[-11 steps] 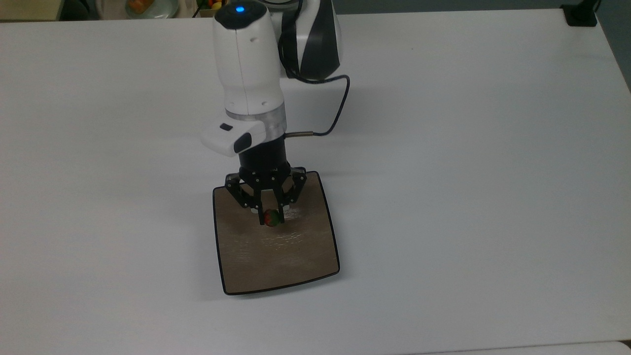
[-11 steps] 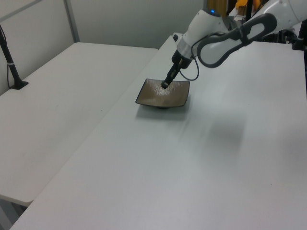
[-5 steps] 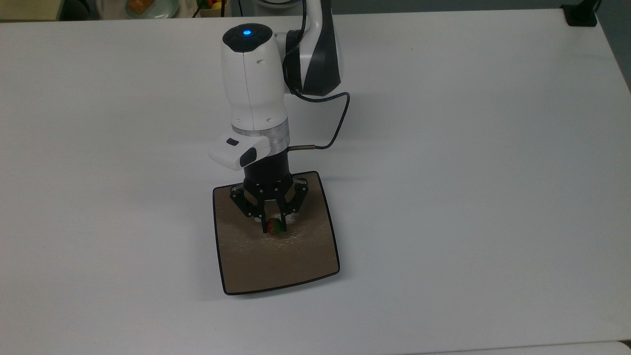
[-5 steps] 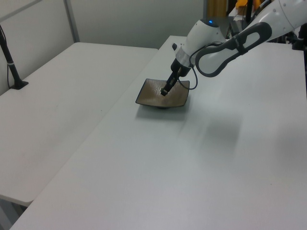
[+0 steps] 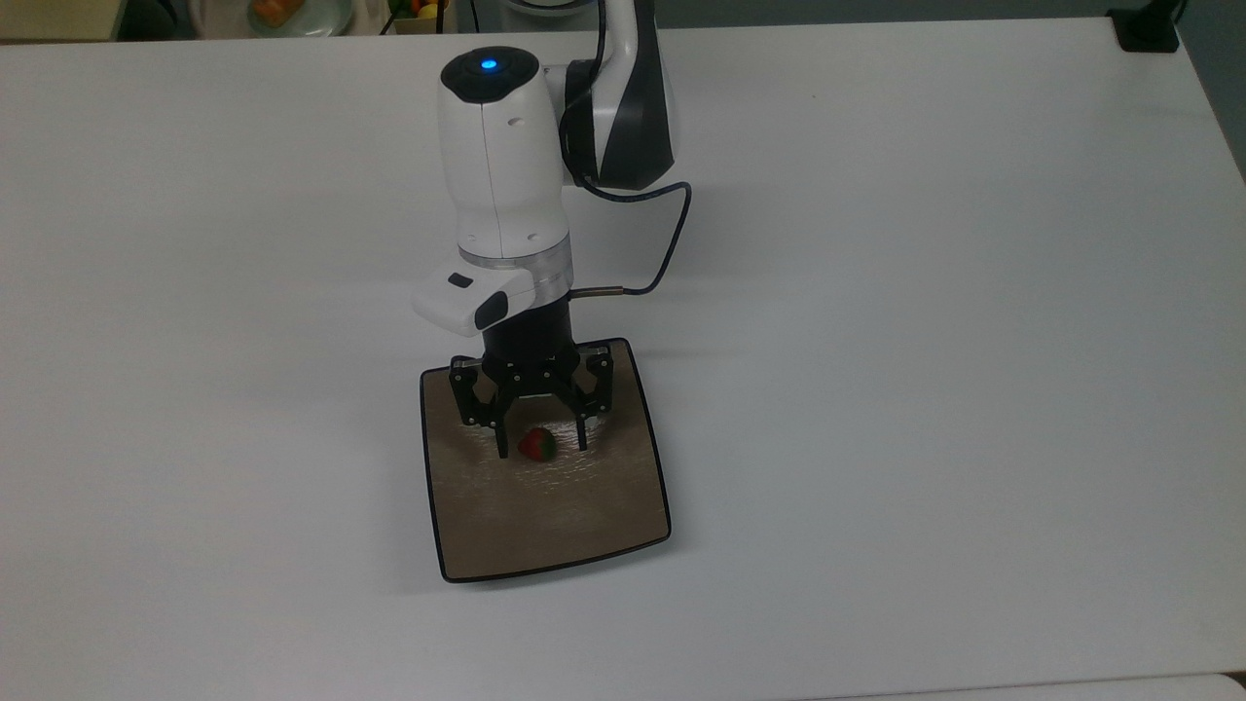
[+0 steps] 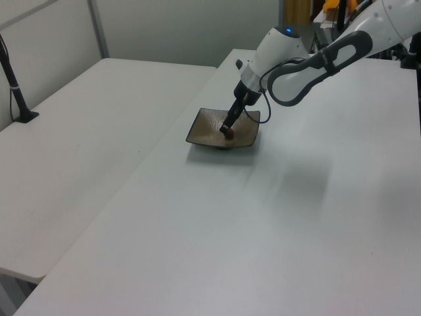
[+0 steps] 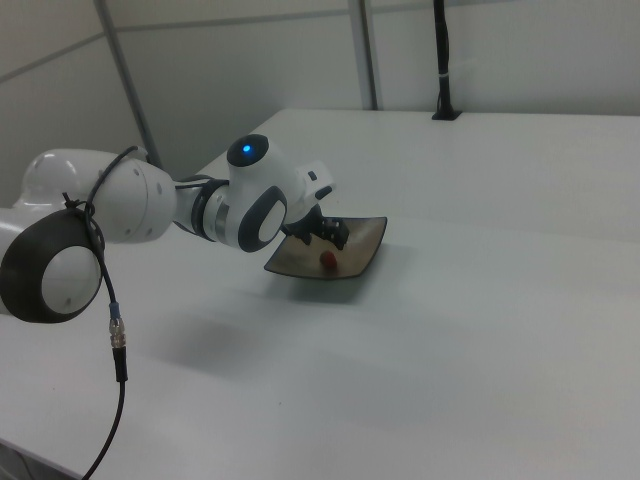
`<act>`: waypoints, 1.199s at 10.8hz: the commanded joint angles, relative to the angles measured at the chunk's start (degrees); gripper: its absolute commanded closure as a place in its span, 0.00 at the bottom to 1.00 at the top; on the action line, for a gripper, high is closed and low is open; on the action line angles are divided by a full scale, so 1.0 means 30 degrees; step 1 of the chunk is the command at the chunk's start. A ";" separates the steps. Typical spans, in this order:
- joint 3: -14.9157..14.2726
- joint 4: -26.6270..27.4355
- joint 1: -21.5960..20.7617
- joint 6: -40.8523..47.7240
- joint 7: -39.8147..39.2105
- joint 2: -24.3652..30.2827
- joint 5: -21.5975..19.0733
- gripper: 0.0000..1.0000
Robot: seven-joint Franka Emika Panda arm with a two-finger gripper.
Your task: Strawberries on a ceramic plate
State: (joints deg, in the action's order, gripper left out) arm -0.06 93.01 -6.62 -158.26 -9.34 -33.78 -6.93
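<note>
Right now I see my tool (image 5: pixel 541 450) spread wide, fingers (image 5: pixel 502 450) planted either side of the strawberry (image 5: pixel 536 444) without touching it. Directly under the tool, the berry lies on the ceramic plate (image 5: pixel 545 516), nearer the arm-side half. Around the tool stretches a bare white desk (image 5: pixel 925 341), with a second pale desk (image 6: pixel 85 131) beyond it in the left view. Far behind the tool, past the desk edge, sits a pale round dish (image 5: pixel 292 15) with orange food. Grey partition walls (image 7: pixel 250 60) close the room.
</note>
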 commanded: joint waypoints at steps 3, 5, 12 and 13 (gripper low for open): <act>-0.0156 0.0459 -0.0254 0.1820 0.0185 0.2316 0.0026 0.00; -0.0185 0.0403 -0.0079 0.6351 0.0214 0.4219 0.0026 0.00; -0.0420 0.0314 0.0274 1.9199 0.2842 1.0639 0.0288 0.00; -0.0420 0.0314 0.0245 2.0338 0.3605 1.1109 0.0841 0.00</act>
State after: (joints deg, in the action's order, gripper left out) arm -0.79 91.93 -5.18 -102.62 -3.99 -4.72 -6.80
